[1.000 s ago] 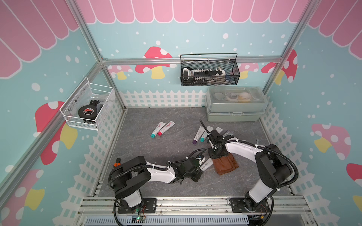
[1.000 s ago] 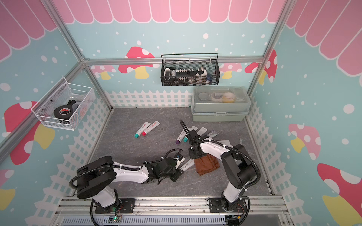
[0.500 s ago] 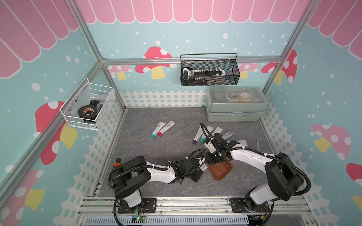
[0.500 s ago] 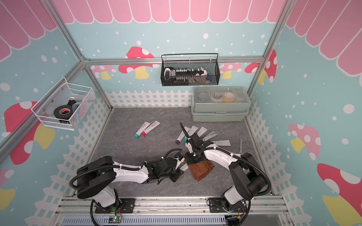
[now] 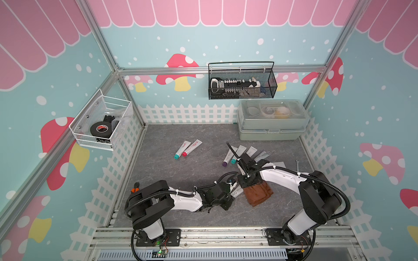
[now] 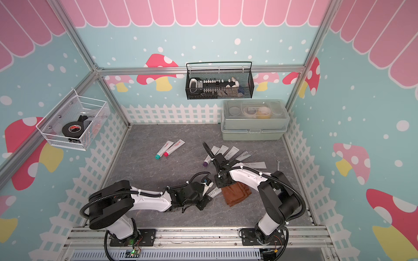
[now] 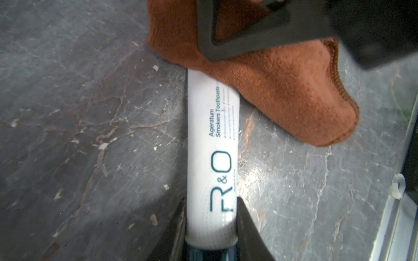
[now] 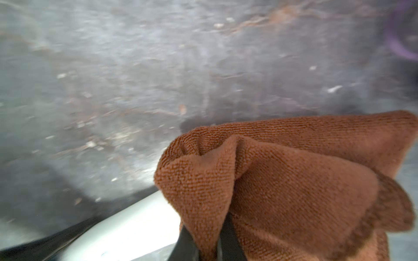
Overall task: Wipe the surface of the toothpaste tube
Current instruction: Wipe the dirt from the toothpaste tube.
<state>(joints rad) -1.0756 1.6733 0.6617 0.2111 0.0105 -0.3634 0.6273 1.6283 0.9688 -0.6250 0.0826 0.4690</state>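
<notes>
The toothpaste tube point(image 7: 211, 146) is laid flat on the gray table point(image 7: 90, 113), near the front middle in both top views. The tube is white, and "R&O" and "Smokers Toothpaste" can be read on it. The left end effector point(image 7: 212, 208) is closed on the tube, with its sides pinched between the two fingers just above the dark cap. The tube's far end is covered by a brown cloth point(image 7: 271, 85), which lies partly on the tube and partly on the table beside it. A bunched fold of the cloth is pinched in the right end effector point(image 8: 207, 244), which is held directly over the tube's covered end. The right wrist view is blurred. Several other tubes point(image 5: 239, 154) are seen farther back on the table, well apart from the held one.
</notes>
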